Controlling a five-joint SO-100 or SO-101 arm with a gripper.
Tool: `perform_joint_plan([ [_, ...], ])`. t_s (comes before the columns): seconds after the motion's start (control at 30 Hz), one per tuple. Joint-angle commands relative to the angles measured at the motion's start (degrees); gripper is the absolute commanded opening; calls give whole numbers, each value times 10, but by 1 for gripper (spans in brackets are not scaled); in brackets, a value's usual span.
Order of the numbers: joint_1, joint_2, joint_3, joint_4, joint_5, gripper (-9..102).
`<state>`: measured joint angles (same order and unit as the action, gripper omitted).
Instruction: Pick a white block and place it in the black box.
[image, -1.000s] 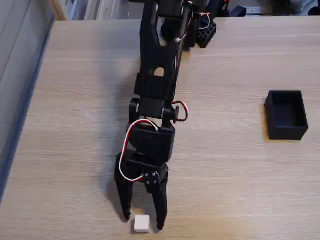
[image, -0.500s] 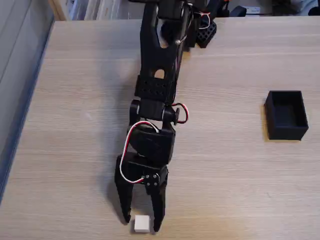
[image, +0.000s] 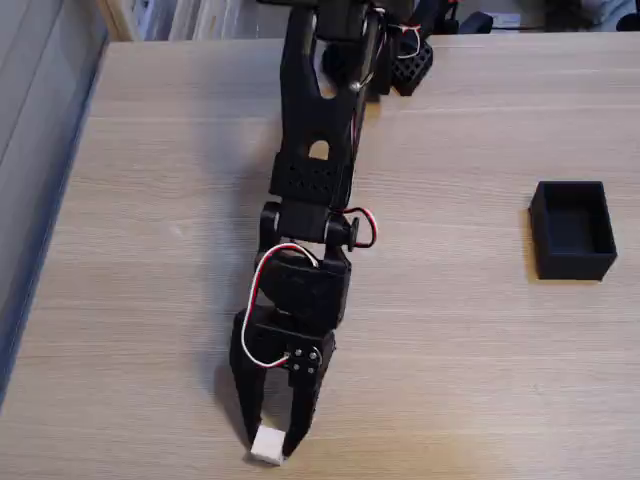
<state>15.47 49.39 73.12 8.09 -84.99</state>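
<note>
In the fixed view, the white block (image: 267, 446) lies on the wooden table near the bottom edge of the picture, slightly turned. My gripper (image: 274, 438) reaches down from the black arm and its two black fingers press against the block's left and right sides, shut on it. The black box (image: 572, 229) stands open-topped and empty at the right side of the table, far from the gripper.
The arm's base and a black perforated part (image: 410, 62) sit at the table's far edge. The table's left edge (image: 60, 200) drops off beside a grey floor. Bare wood (image: 450, 350) lies between gripper and box.
The fingers have closed from wide apart onto the white block, which shifted slightly left and turned a little. The arm itself barely moved.
</note>
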Motion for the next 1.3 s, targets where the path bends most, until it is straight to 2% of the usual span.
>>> perform_joint_plan([
  [0.0,1,5,-17,-8,-6,3],
  [0.3,8,62,33,-5,8,0],
  [0.73,-18,316,255,40,62,1],
  [0.93,-69,469,403,36,73,2],
  [1.27,-232,704,589,51,103,0],
])
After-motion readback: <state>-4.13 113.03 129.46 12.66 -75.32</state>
